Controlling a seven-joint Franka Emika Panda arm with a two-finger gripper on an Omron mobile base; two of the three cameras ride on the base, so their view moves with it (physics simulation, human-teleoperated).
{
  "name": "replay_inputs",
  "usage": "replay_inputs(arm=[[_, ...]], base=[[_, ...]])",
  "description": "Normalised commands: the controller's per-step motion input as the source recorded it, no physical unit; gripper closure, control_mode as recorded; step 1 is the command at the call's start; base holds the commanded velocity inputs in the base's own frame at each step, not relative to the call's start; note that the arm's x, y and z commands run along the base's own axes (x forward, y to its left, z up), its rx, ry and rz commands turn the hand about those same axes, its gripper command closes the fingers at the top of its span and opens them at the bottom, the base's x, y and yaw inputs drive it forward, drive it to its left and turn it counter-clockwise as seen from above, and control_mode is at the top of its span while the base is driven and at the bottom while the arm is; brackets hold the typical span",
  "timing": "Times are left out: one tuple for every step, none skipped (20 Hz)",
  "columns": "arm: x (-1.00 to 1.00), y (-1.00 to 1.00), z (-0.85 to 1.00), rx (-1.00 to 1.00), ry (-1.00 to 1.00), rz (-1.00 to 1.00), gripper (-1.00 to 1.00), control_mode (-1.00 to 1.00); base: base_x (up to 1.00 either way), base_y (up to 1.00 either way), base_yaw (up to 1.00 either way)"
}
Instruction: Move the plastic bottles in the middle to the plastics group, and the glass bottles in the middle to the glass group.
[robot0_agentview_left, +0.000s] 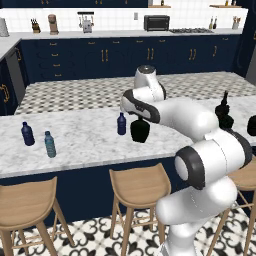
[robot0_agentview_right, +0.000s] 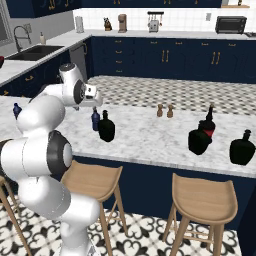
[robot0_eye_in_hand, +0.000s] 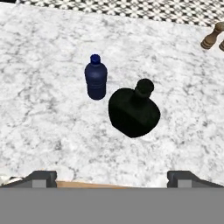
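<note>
Marble island counter (robot0_agentview_left: 90, 145) fronted wooden stools (robot0_agentview_left: 140, 187); navy cabinets (robot0_agentview_right: 165, 57) lined white-tiled wall; patterned floor (robot0_agentview_right: 145, 240) below.

Glossy black glass bottle (robot0_eye_in_hand: 133, 112), smooth navy plastic bottle (robot0_eye_in_hand: 96, 78), veined marble counter (robot0_eye_in_hand: 48, 127), wooden stools (robot0_agentview_left: 140, 187)

Even, bright rendered light, no glare. Soft faint shadows beneath bottles on the counter (robot0_eye_in_hand: 43, 109). All views sharp; no blur, no edge distortion.

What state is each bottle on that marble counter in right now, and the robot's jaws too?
Small blue bottle: upright, capped, untouched.
Round black bottle: upright beside it, not held.
Red-labelled bottle: standing at the right.
Teal bottle: standing at the left.
Gripper: jaws wide open, empty.
</note>
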Motion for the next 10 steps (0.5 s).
replay_inputs(arm=[[0.73, -0.15, 0.0, 0.11, 0.0, 0.07, -1.0, -1.0], [0.36, -0.02, 0.0, 0.06, 0.0, 0.05, -1.0, -1.0], [0.34, -0.2, 0.0, 0.05, 0.0, 0.08, -1.0, -1.0], [0.35, -0.07, 0.0, 0.0, 0.02, 0.05, -1.0, -1.0], [0.29, 0.0, 0.05, 0.0, 0.05, 0.0, -1.0, -1.0], [0.09, 0.0, 0.04, 0.0, 0.09, 0.0, -1.0, -1.0], [0.0, 0.0, 0.0, 0.0, 0.0, 0.0, -1.0, -1.0], [-0.03, 0.0, 0.0, 0.0, 0.0, 0.0, -1.0, -1.0], [0.0, 0.0, 0.0, 0.0, 0.0, 0.0, -1.0, -1.0], [0.0, 0.0, 0.0, 0.0, 0.0, 0.0, -1.0, -1.0]], base=[[0.0, 0.0, 0.0], [0.0, 0.0, 0.0], [0.0, 0.0, 0.0], [0.0, 0.0, 0.0], [0.0, 0.0, 0.0], [0.0, 0.0, 0.0], [0.0, 0.0, 0.0], [0.0, 0.0, 0.0], [0.0, 0.0, 0.0], [0.0, 0.0, 0.0]])
